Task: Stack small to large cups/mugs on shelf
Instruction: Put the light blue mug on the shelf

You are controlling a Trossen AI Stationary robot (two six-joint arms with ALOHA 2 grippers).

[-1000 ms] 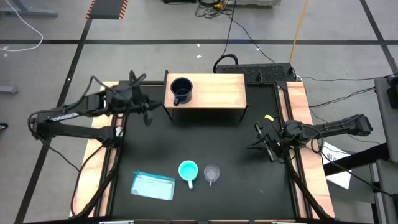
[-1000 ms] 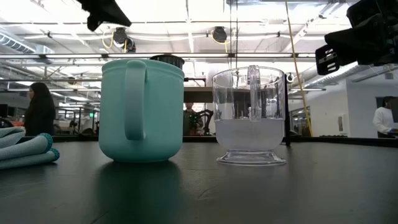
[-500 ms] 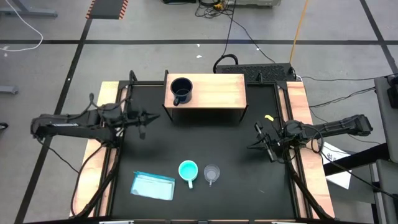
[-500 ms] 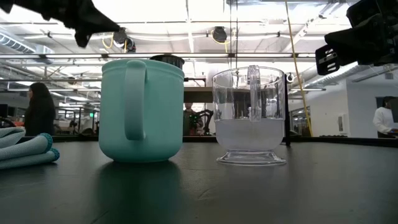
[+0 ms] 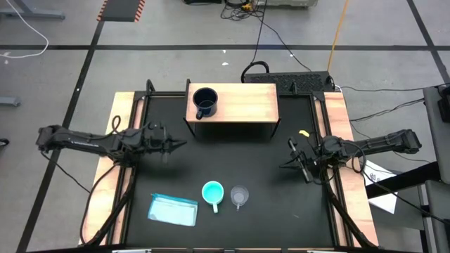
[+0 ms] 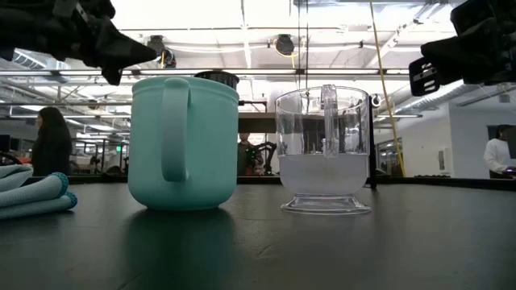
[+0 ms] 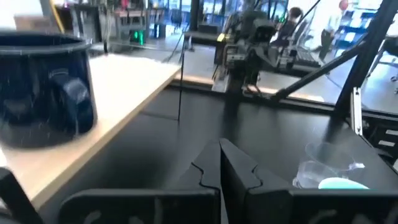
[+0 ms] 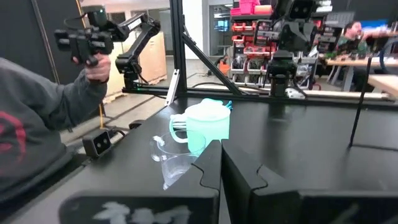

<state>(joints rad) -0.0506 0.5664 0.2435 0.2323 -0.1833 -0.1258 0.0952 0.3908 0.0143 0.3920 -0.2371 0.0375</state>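
Observation:
A dark navy mug (image 5: 204, 102) stands upright on the left part of the wooden shelf (image 5: 246, 105); it also shows in the left wrist view (image 7: 43, 87). A turquoise mug (image 5: 212, 192) and a clear cup (image 5: 240, 196) stand side by side on the black table near the front. My left gripper (image 5: 177, 145) is shut and empty, well above the table's left side, in front of the shelf. My right gripper (image 5: 292, 156) is shut and empty at the table's right side.
A flat light-blue packet (image 5: 173, 209) lies at the near left of the table. Light wooden side strips (image 5: 337, 119) run along both table sides. A person's hand holding a device (image 8: 93, 43) shows beyond the table in the right wrist view.
My left gripper has drawn away from the shelf's left end, toward the table's near edge and down, and now points toward the table's right. The navy mug stays on the shelf. My right arm has kept still.

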